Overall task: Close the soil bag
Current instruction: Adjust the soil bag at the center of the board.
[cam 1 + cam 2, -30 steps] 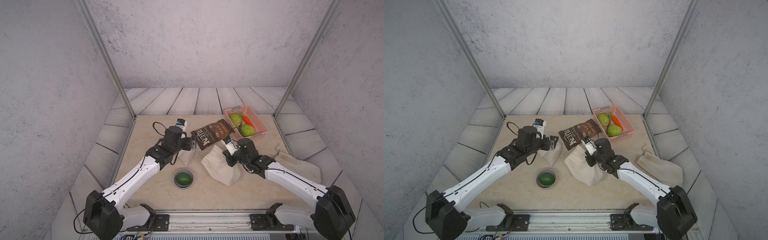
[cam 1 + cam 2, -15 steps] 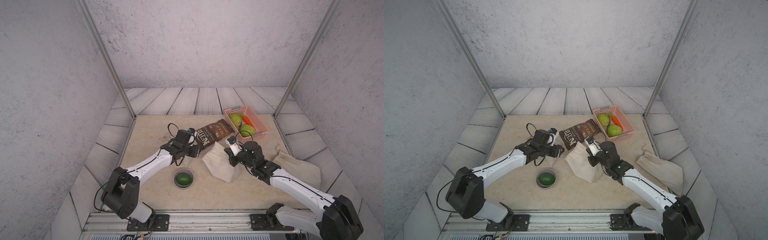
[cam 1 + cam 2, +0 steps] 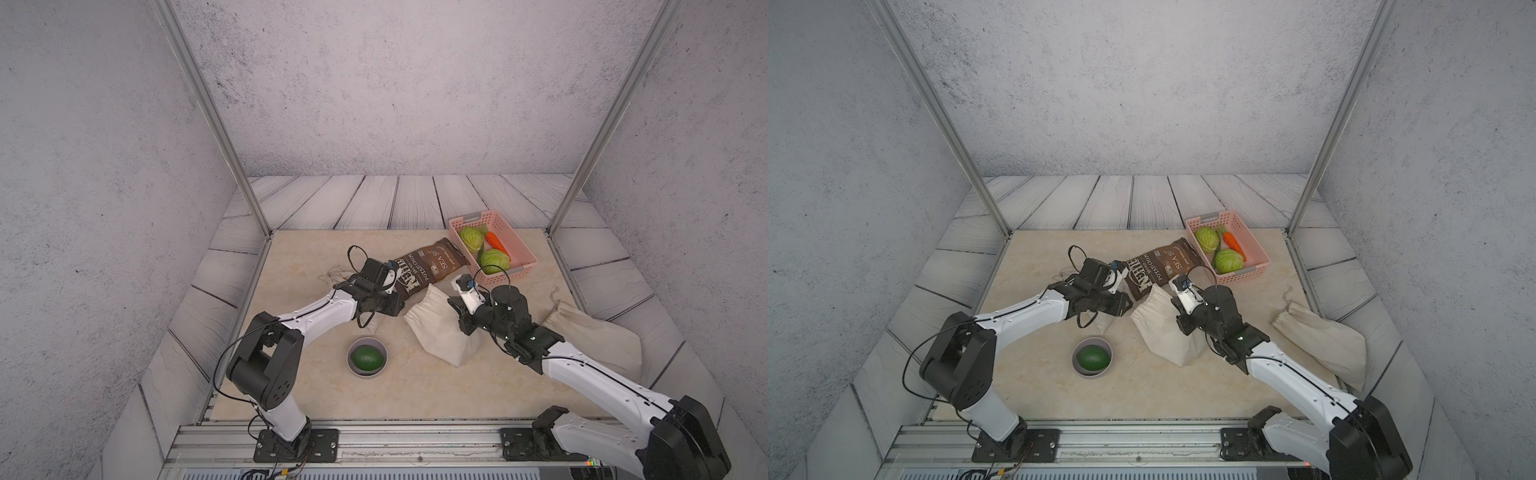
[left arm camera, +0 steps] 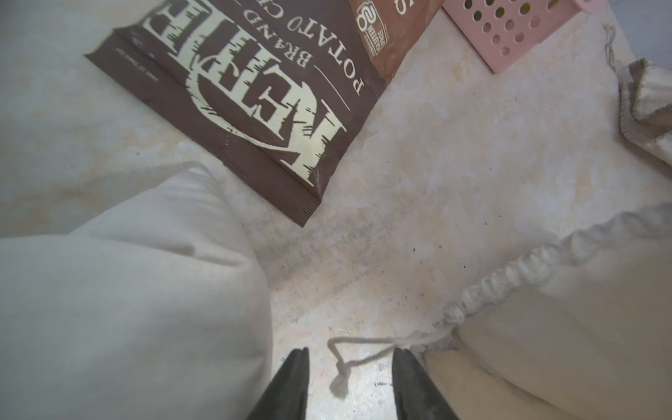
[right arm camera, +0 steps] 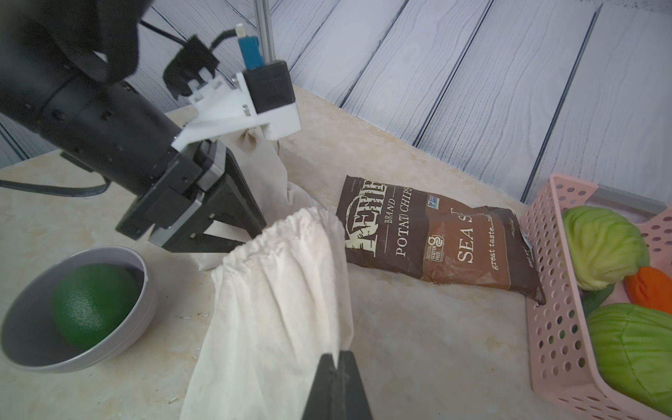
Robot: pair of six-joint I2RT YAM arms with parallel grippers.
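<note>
**Left gripper (image 4: 351, 367) astride the drawstring (image 4: 339, 382), not yet closed on it**

Nearest the rail, at 7 o'clock from the soil bag (image 3: 440, 332), a bowl (image 3: 348, 361) holds a green fruit (image 3: 366, 358). Neither bears on the job.

The soil bag lies mid-table. Its mouth (image 5: 280, 236) is turned to 10 o'clock, ruffled but, in my judgement, not drawn tight. Right gripper (image 5: 337, 358) sits on the bag's 3 o'clock flank with its jaws pressed flat together, apparently pinching a fold of the cloth as an anchor.

Left gripper stands at the near corner of the mouth with its jaws partly open and a clear gap between them. The drawstring's loose, knotted end lies on the table (image 3: 415, 395) in that gap and touches neither finger. A second cloth sack (image 4: 127, 309) lies just beside it.

Beyond are a chip bag (image 3: 428, 266) at 11 o'clock and a basket (image 3: 517, 241) at 1 o'clock. A third sack (image 3: 594, 336) lies at 3 o'clock, well apart.

Step in hand: securing the cord. The next move calls for the jaws to close squarely on it, low enough to lift it off the table. A pull toward 9 o'clock, away from the anchored bag, should follow. The thin cord may slip free, or the neighbouring sack may be caught.
</note>
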